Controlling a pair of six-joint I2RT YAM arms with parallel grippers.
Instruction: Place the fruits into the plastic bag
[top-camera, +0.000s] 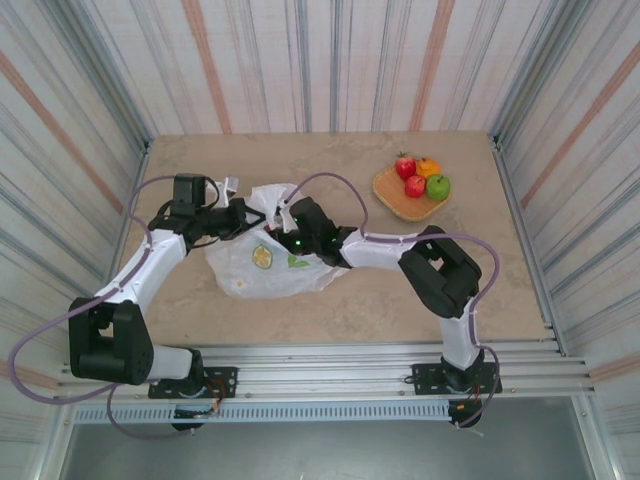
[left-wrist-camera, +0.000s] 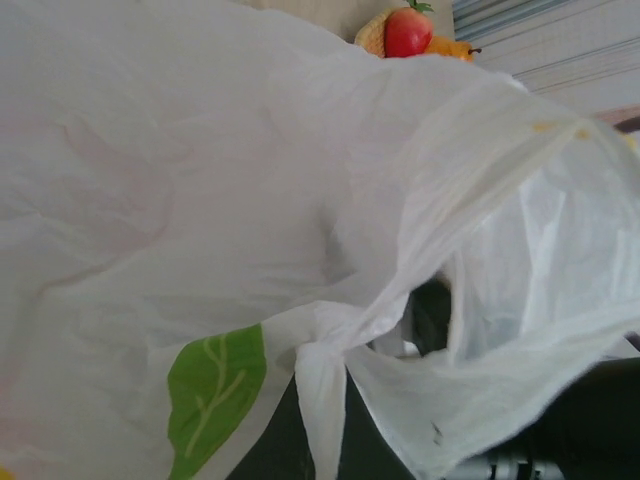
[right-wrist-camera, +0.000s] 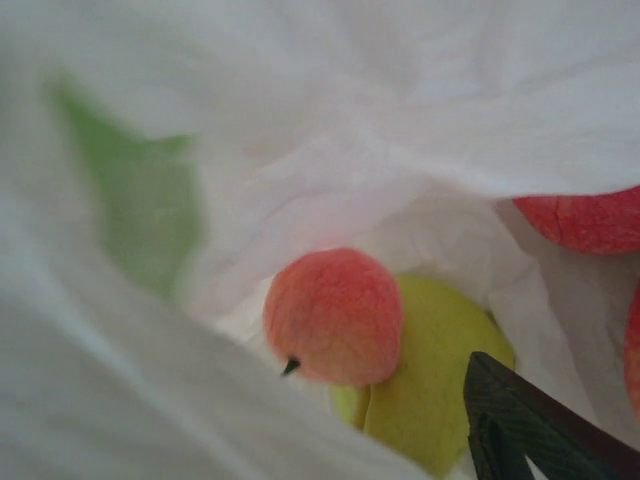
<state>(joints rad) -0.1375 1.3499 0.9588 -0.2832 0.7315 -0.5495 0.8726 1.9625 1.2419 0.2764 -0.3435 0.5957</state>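
The plastic bag (top-camera: 262, 262) lies mid-table, white with lemon and leaf prints. My left gripper (top-camera: 238, 216) is shut on a bunched strip of the bag's rim (left-wrist-camera: 318, 372) and holds the mouth up. My right gripper (top-camera: 289, 224) reaches into that mouth. Inside, a peach (right-wrist-camera: 334, 316) rests free on a green apple (right-wrist-camera: 432, 385), with a red apple (right-wrist-camera: 590, 221) to the right. One dark finger (right-wrist-camera: 520, 430) stands apart from the peach; bag film hides the other. The jaws are open and hold nothing. A strawberry (top-camera: 404, 165), orange (top-camera: 428, 166), red apple (top-camera: 414, 186) and green apple (top-camera: 438, 186) sit on the tray.
The tan woven tray (top-camera: 392, 200) stands at the back right of the table, and its edge (left-wrist-camera: 372, 36) shows past the bag in the left wrist view. Striped walls close in the table on three sides. Bare tabletop lies in front of the bag.
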